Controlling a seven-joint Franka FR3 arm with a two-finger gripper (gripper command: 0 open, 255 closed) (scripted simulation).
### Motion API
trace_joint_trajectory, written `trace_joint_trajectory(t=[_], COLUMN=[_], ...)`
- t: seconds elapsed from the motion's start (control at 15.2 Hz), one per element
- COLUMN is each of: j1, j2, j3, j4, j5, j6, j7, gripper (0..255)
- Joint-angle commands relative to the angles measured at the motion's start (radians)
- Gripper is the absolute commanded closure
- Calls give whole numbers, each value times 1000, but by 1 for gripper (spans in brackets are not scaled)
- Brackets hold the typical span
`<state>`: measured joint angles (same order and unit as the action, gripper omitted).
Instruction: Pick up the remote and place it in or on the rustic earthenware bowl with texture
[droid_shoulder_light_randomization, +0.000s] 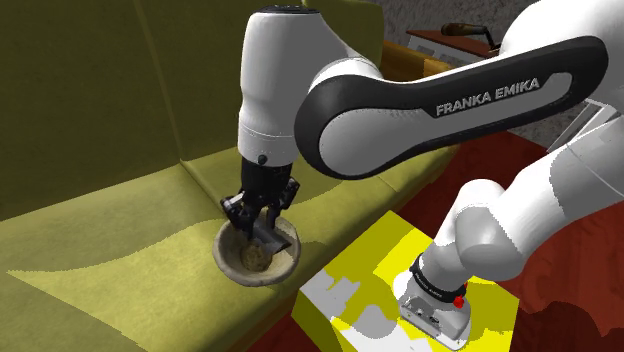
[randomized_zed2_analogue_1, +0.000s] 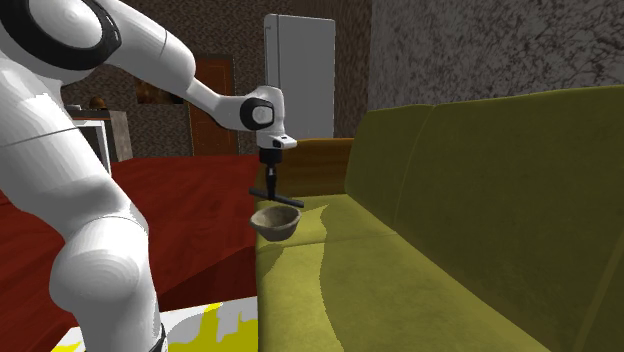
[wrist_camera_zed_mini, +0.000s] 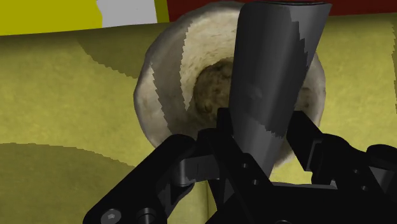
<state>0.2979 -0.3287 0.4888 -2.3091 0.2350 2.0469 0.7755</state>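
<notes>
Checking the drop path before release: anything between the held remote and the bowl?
Nothing visible stands in the way. The gripper is shut on the dark remote, which hangs right over the beige textured bowl on the olive sofa seat. In the second exterior view only open air separates them.

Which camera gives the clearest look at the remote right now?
The wrist view: the remote appears large, clasped between the fingers, over the bowl. In the shoulder view it is a small dark piece under the gripper, partly hidden. The second exterior view shows a thin dark bar above the bowl.
</notes>
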Motion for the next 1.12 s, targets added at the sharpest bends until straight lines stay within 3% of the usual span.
trace_joint_trajectory(t=[0.0, 0.33, 0.86, 0.92, 1.06], j1=[1, 0, 1, 1, 1], j2=[10, 41, 41, 41, 42], j3=[6, 20, 20, 20, 20], j4=[-20, -69, -69, -69, -69], j5=[0, -2, -2, -2, -2], j6=[31, 109, 109, 109, 110], j7=[2, 4, 4, 4, 4], gripper=[255, 255, 255, 0, 0])
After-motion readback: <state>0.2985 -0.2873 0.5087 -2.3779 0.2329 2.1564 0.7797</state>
